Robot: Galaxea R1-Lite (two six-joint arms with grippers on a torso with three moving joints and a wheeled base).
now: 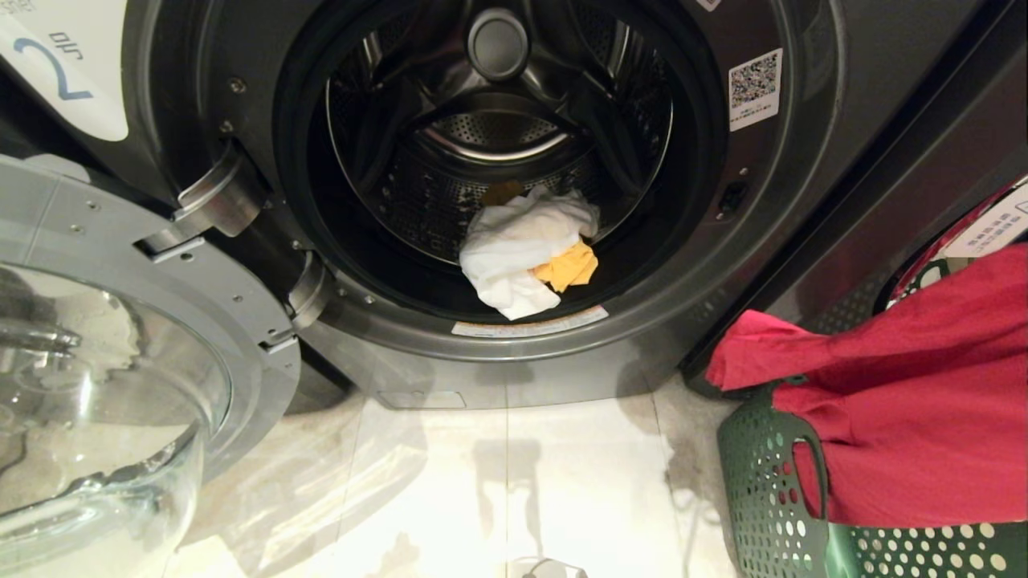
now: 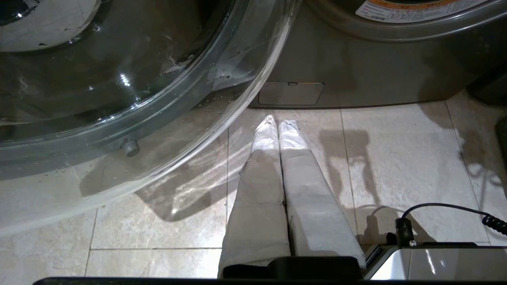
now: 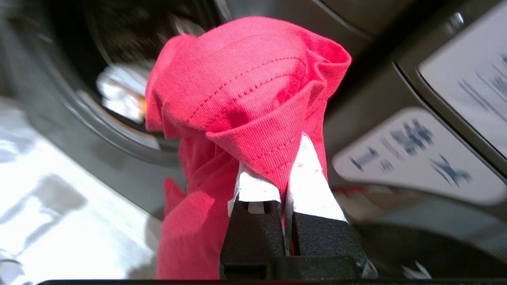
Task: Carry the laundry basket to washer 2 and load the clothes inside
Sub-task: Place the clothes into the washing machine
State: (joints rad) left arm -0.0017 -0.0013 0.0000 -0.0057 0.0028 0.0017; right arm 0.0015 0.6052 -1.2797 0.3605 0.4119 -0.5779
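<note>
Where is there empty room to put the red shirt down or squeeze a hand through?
Inside washer 2, the drum is bare left of the white garment and yellow garment. The floor is bare between the open door and the laundry basket. It is crowded at the basket, where the red garment, held by the right gripper, hangs.

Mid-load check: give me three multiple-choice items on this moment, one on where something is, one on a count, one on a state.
1. Where is the white garment?
A. in the drum of washer 2
B. in the laundry basket
C. on the floor

2. How many garments lie in the drum?
A. none
B. two
C. four

3. The right gripper is:
A. open and empty
B. shut on the red garment
C. shut on the basket rim

Answers: 1 A, it lies inside the open drum. 2 B, white and the yellow garment. 3 B, red cloth pinched between its fingers.
</note>
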